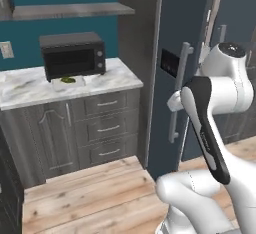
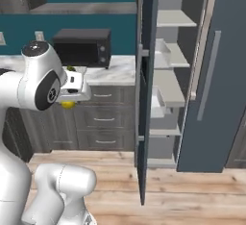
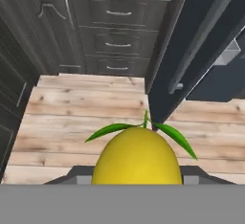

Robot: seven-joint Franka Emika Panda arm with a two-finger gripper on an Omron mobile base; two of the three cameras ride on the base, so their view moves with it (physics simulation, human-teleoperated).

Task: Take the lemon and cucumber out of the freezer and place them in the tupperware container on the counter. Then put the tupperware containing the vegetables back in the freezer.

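The yellow lemon (image 3: 136,158), with green leaves at its stem, sits in my gripper (image 3: 136,174), which is shut on it, above the wooden floor. From the right base view the lemon (image 2: 68,105) hangs under the hand, in front of the counter (image 2: 115,72). On the counter (image 1: 30,90), in front of the microwave, lies the tupperware container (image 1: 80,83) with the green cucumber (image 1: 67,80) in it. The freezer (image 2: 168,75) stands open to the right, its grey shelves showing.
A black microwave (image 1: 72,55) stands on the counter behind the tray. The freezer's open left door (image 2: 146,99) juts out towards me, edge on. Dark drawers with silver handles (image 3: 117,43) run below the worktop. A grey wall shelf (image 1: 70,10) hangs above.
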